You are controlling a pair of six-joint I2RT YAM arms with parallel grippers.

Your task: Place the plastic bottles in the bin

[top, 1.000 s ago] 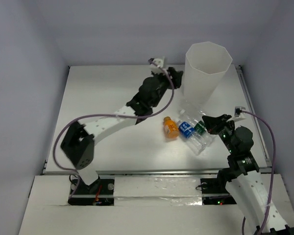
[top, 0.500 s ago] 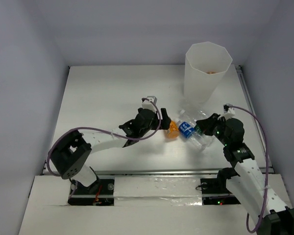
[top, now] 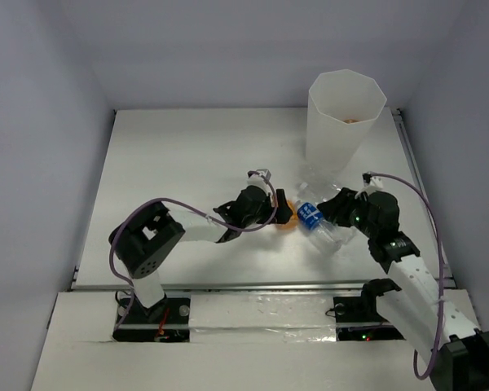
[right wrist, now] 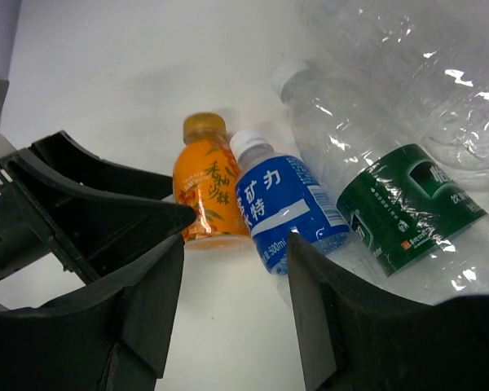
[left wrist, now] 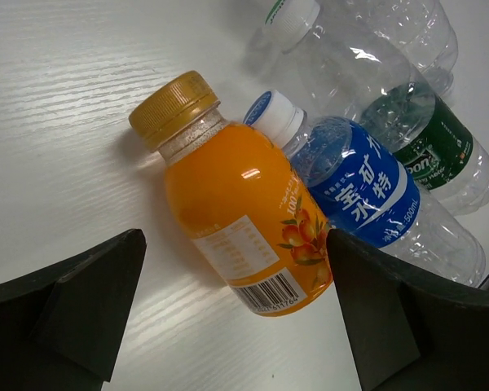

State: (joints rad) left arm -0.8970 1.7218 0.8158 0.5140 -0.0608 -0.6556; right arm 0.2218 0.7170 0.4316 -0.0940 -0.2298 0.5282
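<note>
An orange-filled bottle (left wrist: pixel 244 212) lies on the table with my left gripper (left wrist: pixel 235 236) open and its fingers either side of the bottle's base. Beside it lie a blue-label bottle (right wrist: pixel 285 208), a green-label bottle (right wrist: pixel 407 204) and a clear bottle (right wrist: pixel 407 65). My right gripper (right wrist: pixel 236 244) is open just short of the blue-label bottle's base, holding nothing. From above, the left gripper (top: pixel 270 210) and right gripper (top: pixel 340 208) flank the bottle cluster (top: pixel 311 215). The bin (top: pixel 338 138) stands behind them, with something orange (top: pixel 350 120) inside.
The white table's right edge (top: pixel 416 187) runs close to the bin and the right arm. The left gripper's black fingers (right wrist: pixel 81 212) fill the left of the right wrist view, close to my right gripper.
The left arm swung from beside the bin down to the orange bottle and opened. Something orange now shows in the bin. The right gripper moved in on the bottles and opened.
</note>
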